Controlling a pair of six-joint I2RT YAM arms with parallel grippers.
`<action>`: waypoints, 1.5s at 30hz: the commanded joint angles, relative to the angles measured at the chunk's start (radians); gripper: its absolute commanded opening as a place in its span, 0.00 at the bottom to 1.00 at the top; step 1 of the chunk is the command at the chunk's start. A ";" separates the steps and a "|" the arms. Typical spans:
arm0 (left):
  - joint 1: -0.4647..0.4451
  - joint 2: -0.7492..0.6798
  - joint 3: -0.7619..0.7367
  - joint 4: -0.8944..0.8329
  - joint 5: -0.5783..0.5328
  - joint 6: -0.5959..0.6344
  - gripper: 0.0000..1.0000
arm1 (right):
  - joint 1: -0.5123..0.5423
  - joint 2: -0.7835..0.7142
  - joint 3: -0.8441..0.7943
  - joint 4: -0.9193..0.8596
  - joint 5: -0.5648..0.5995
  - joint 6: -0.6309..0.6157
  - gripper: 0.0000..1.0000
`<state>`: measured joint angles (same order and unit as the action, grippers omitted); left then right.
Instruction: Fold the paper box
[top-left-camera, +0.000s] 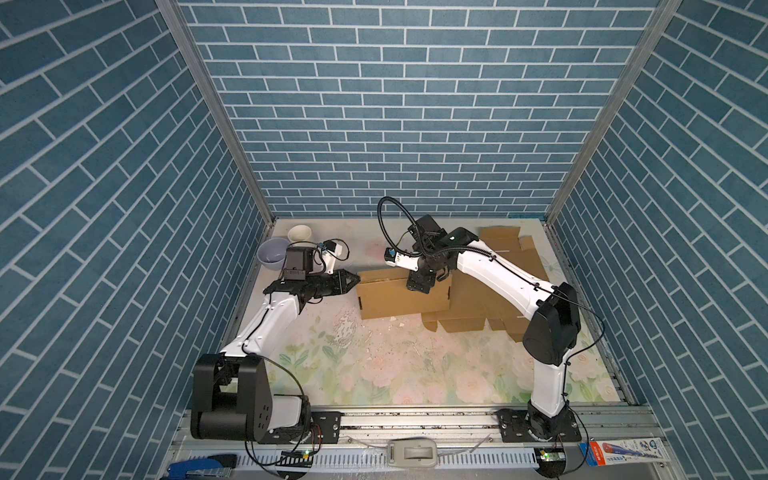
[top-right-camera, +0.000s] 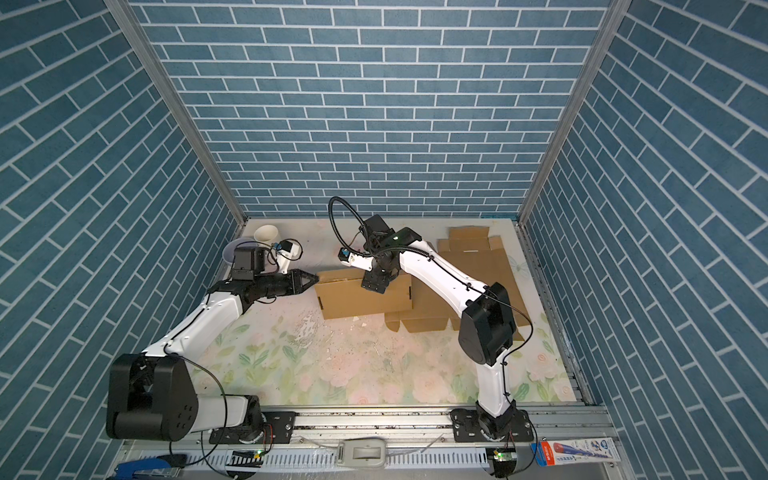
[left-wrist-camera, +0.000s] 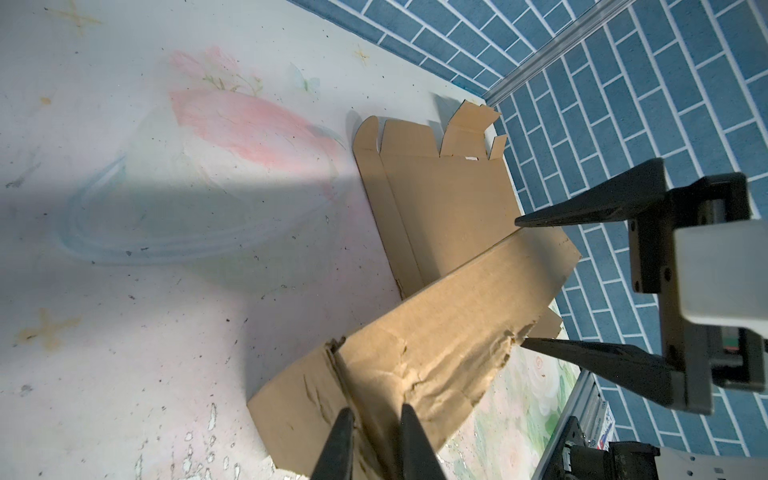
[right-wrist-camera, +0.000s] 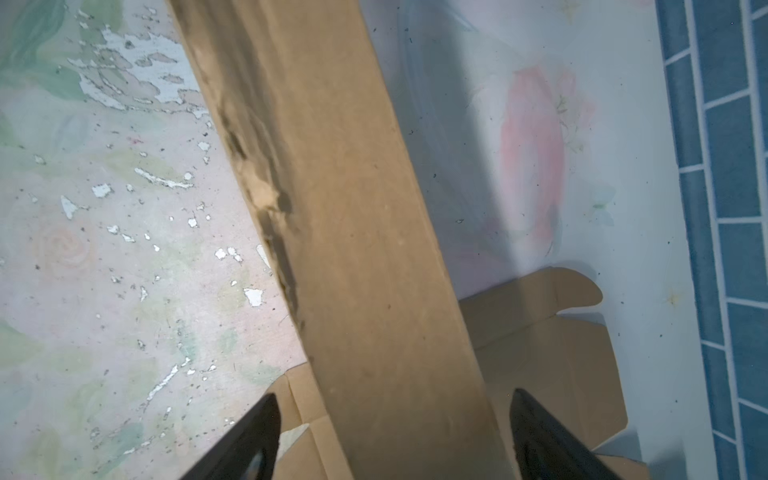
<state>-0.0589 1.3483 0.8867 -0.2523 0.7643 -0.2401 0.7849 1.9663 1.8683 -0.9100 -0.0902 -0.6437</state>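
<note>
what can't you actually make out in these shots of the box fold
- right gripper fingertips: hidden under its own body in both top views
- paper box, middle of the flat sheet: covered by the right forearm in both top views
- purple bowl, part of its rim: behind the left wrist camera in both top views
- packet print: too small to read in both top views

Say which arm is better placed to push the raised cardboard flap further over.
Right, probably: the right gripper stands open astride the flap, free to push; the left gripper is shut on its end, holding it.
</note>
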 joint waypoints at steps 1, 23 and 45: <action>-0.002 0.042 -0.052 -0.136 -0.083 0.032 0.21 | 0.005 0.066 0.086 -0.095 -0.044 -0.130 0.84; 0.037 -0.155 0.084 -0.281 -0.179 0.054 0.46 | 0.003 0.184 0.328 -0.219 -0.206 -0.089 0.38; 0.278 -0.290 0.246 -0.345 -0.327 -0.040 0.58 | 0.205 0.399 0.409 0.339 0.333 0.142 0.50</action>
<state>0.2062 1.0542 1.1507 -0.6235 0.4278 -0.2626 0.9531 2.3539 2.2608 -0.6132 0.2356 -0.5831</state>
